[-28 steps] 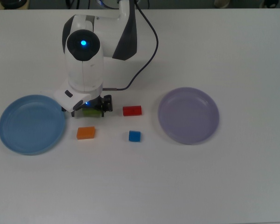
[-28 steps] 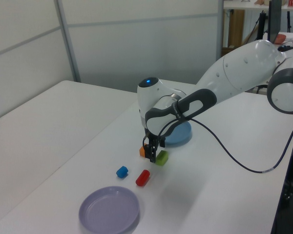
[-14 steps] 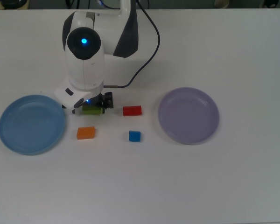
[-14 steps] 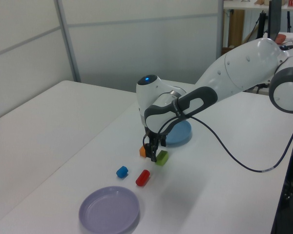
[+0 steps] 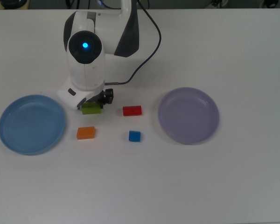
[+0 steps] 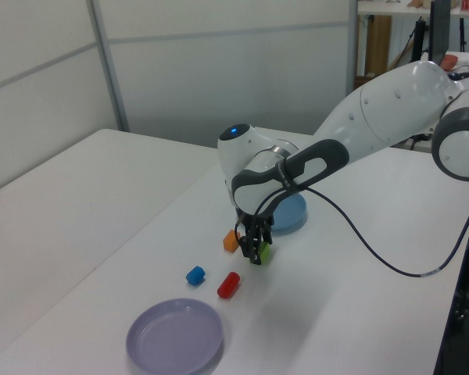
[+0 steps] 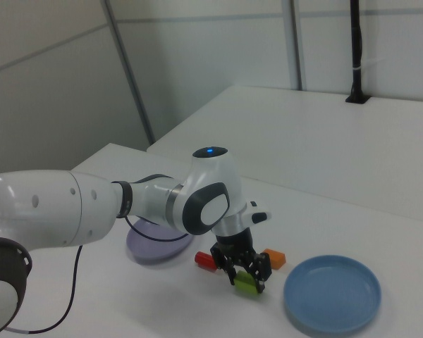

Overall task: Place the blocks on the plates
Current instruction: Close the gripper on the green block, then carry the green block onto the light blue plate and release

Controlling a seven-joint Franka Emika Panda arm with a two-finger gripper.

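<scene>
The lime-green rectangular toy brick (image 5: 91, 109) sits between the jaws of the black two-finger gripper (image 7: 245, 272), which now appears to pinch it from 2 sides. Over the last second the gripper has moved from just beside the brick to directly over it: in the left view the fingers previously stood to the left view's left of the green brick, and now they straddle it. In the top view the brick shows more fully below the white wrist than it did before. Whether it has left the white bench (image 5: 177, 186) I cannot tell; it looks at or barely above the surface.

This suggests the grasp on the 1st of 4 blocks is being secured, with no block on a plate yet.

Near the gripper, on the top view's lower left, lies the orange rectangular brick (image 5: 86, 132), untouched. The red rectangular brick (image 5: 132, 110) lies just beside the gripper on the top view's right, and the small, squarer blue brick (image 5: 135, 136) a little farther off on the same side. Neither has moved.

The round light blue shallow plate (image 5: 18, 140) lies near the gripper on the top view's left, the closer target. The round pale lavender plate (image 5: 200, 126) lies well apart from the gripper on the top view's right, beyond the red brick. Both plates hold nothing.
</scene>
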